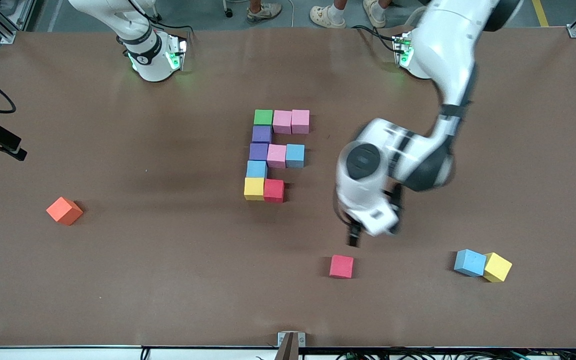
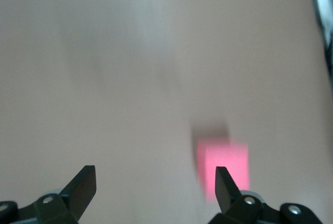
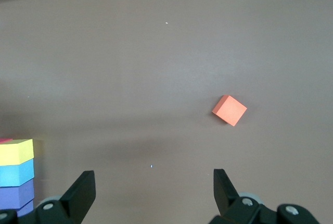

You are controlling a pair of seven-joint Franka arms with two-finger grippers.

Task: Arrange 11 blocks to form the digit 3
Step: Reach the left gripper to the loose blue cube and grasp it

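The unfinished digit 3 [image 1: 274,155] sits mid-table: ten touching cubes, with the bottom bar stopping at the red cube [image 1: 273,190], so one cell at that bar's open end is unfilled. By my reading the next piece is the loose yellow cube, beside the loose blue one, nearer the front camera than the figure and toward the left arm's end.

In the front view the pinkish-red cube lies at about seven o'clock from the left end effector [image 1: 354,239], which hangs just above and beside it, fingers spread wide and holding nothing. The left wrist view shows the cube [image 2: 225,168] off-centre, against one fingertip [image 2: 223,185] rather than between the two, as the arm sweeps past it toward the blue and yellow pair.

The left arm is clearly the nearer one. The right end effector [image 3: 154,190] waits, open and empty.
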